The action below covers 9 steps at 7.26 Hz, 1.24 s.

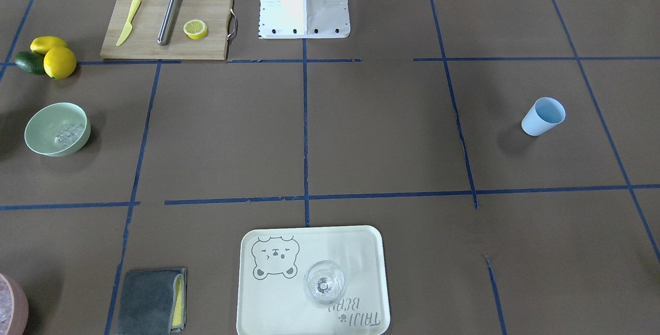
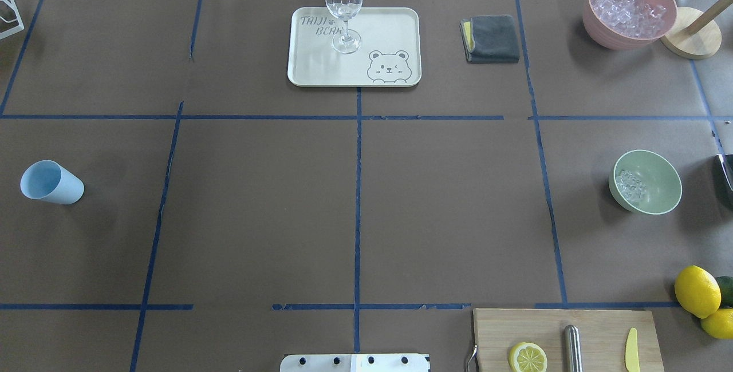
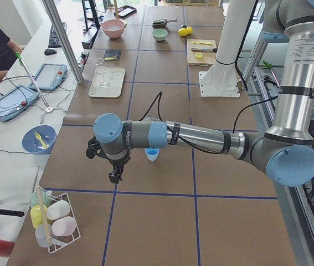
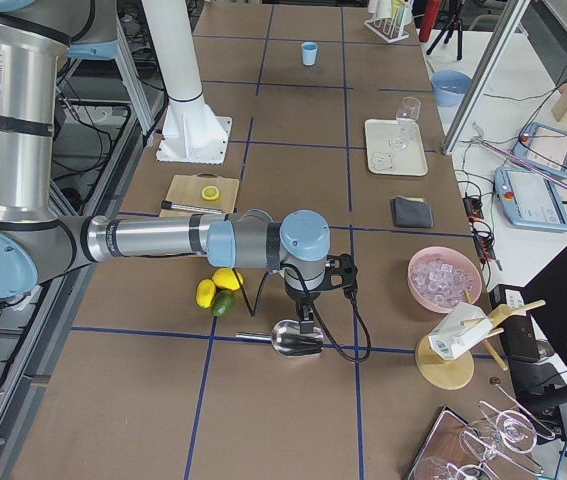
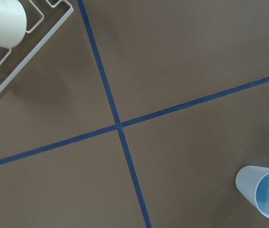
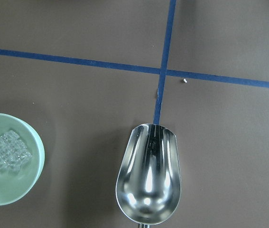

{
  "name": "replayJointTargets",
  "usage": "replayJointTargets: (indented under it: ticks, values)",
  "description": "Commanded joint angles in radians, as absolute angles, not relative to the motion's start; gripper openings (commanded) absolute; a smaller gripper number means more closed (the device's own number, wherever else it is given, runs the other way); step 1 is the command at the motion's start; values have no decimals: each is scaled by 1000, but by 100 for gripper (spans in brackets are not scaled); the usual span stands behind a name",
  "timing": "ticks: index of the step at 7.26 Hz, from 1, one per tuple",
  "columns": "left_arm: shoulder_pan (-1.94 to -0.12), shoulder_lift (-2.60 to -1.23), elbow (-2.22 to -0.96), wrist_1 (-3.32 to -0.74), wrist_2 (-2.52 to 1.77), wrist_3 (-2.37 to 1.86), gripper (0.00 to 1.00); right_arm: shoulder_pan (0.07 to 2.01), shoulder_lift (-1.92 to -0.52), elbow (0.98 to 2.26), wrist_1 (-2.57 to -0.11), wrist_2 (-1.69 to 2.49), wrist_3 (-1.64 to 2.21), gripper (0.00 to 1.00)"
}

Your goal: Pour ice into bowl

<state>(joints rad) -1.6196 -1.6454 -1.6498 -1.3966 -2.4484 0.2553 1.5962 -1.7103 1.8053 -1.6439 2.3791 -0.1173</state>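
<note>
Overhead exterior view, right half of the layout.

Item 1: round pale mint-green plastic bowl (image 2: 664, 186), upright on the brown paper-covered surface (image 2: 446, 206). It stands between the pink bowl of ice cubes (image 2: 607, 37) farther out and the wooden cutting board (image 2: 595, 326) nearer the robot's base.

Item 2: cluster of small clear glassy ice cubes (image 2: 630, 185). They lie inside the mint-green bowl, heaped against the wall that faces the middle of the surface.

Item 3: shiny steel scoop (image 6: 148, 175). It appears to rest on the surface near the bowl but apart from it. Its hollow is empty and its mouth points toward a blue tape cross (image 6: 162, 71).

Item 4: right gripper (image 4: 304, 322), hanging directly over the scoop. Only a side view shows it, so I cannot tell whether it stands wide or narrow, but it does not touch the scoop.

Item 5: left gripper (image 3: 114, 176), well apart at the other end, above the surface near the light blue plastic cup (image 3: 152, 154). Its opening cannot be told either.

Condition note: with ice in the bowl and the scoop empty, the pour looks complete. The step in hand is probably parting from the scoop.

Handling note:
- The right arm should stay well above the scoop as it moves sideways, so no finger drags the handle or swings the scoop against the bowl.
- Its route should stay clear of the bowl's rim, because a light plastic bowl would likely slide or tip at a nudge.
- The left arm has no part to play here.
</note>
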Motion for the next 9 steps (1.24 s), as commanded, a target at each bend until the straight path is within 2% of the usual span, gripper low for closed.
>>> replayJointTargets:
  ticks: [1, 4, 9]
  values:
    - [-1614, -1611, -1641, -1425, -2425, 181, 100, 1597, -1713, 1770, -1644, 2385, -112, 100]
    - [-1605, -1598, -1576, -1577, -2378, 160, 100, 1597, -1713, 1759, -1644, 2388, -112, 100]
    - [-1551, -1597, -1589, -1582, -2336, 97, 100, 1597, -1713, 1761, -1644, 2410, -107, 100]
